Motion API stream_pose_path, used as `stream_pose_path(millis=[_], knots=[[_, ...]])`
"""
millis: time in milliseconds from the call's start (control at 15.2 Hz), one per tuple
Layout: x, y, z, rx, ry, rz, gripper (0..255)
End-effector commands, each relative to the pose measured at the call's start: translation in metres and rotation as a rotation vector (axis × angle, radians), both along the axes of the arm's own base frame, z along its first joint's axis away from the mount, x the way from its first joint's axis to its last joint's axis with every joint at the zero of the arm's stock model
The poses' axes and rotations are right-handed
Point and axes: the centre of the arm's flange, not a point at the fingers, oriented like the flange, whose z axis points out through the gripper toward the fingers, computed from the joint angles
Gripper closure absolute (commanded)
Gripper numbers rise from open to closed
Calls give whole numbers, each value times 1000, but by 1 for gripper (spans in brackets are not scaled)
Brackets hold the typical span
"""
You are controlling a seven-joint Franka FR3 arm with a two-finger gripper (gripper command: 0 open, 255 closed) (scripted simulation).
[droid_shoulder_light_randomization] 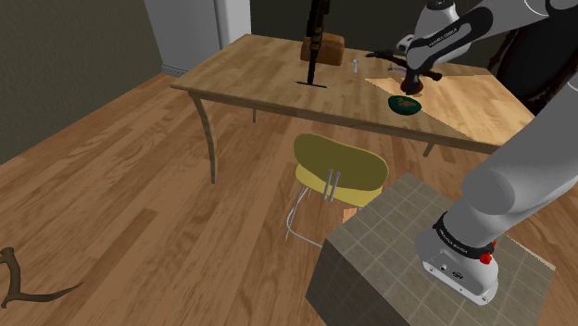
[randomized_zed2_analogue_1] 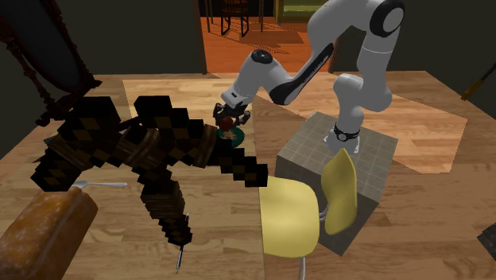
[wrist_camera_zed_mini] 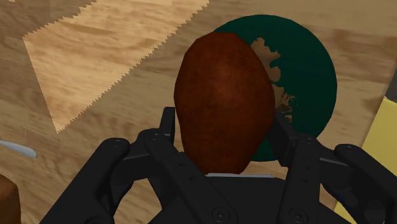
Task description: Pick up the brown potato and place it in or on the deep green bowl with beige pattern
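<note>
The potato point(wrist_camera_zed_mini: 222, 102) is up off the table, pinched between the two black fingers point(wrist_camera_zed_mini: 167, 127) of the claw point(wrist_camera_zed_mini: 222, 130), one on each flank. It's a smooth egg-shaped lump, reddish brown with darker mottling, with the narrower end pointing toward the hand.

Just below it and a touch to one side sits the bowl point(wrist_camera_zed_mini: 308, 70). It's round and dark green, with a ragged beige blotch inside. Seen from the wrist camera, the potato covers about a third of it, over the rim side and not the middle.

The bowl rests on the table point(droid_shoulder_light_randomization: 269, 79), pale wood with curved legs, next to a lighter patch point(wrist_camera_zed_mini: 95, 63) with a sawtooth edge. A yellow chair point(droid_shoulder_light_randomization: 338, 171) stands at the table's edge, between it and the tiled stand point(droid_shoulder_light_randomization: 389, 250).

Further along the top there's a small grey thing point(droid_shoulder_light_randomization: 356, 63) I can't make out. Past that a tall black thing point(droid_shoulder_light_randomization: 315, 37) stands upright, with a brown loaf point(droid_shoulder_light_randomization: 330, 43) just behind it. In the second exterior view that black thing looms blocky in front and hides a good part of the tabletop, right up to the bowl. A silver utensil point(randomized_zed2_analogue_1: 99, 184) lies near the loaf. Way out on the floor there's an antler point(droid_shoulder_light_randomization: 28, 289).
</note>
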Motion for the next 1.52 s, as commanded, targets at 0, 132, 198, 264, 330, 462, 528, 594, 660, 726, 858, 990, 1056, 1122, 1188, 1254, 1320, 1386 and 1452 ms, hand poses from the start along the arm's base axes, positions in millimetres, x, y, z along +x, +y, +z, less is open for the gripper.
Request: stream_pose_path(millis=[0,132,198,264,330,462,528,594,660,726,858,990,1056,1122,1188,1254,1320,1386,1452], knots=[[-1,1,-11,0,-1,0,255],[-1,1,-21,0,-1,0,255],[-1,1,-27,0,-1,0,255],[-1,1,-32,0,-1,0,255],[-1,1,-36,0,-1,0,255],[-1,1,-36,0,-1,0,255],[-1,1,-36,0,-1,0,255],[-1,1,-36,0,-1,0,255],[-1,1,-36,0,-1,0,255],[-1,1,-36,0,-1,0,255],[-1,1,-36,0,-1,0,255],[-1,1,-36,0,-1,0,0],[-1,1,-36,0,-1,0,0],[-1,1,-36,0,-1,0,0],[-1,1,-36,0,-1,0,0],[-1,1,-36,0,-1,0,0],[-2,6,-24,0,-1,0,0],[-4,12,-13,0,-1,0,0],[-6,17,-1,0,-1,0,0]])
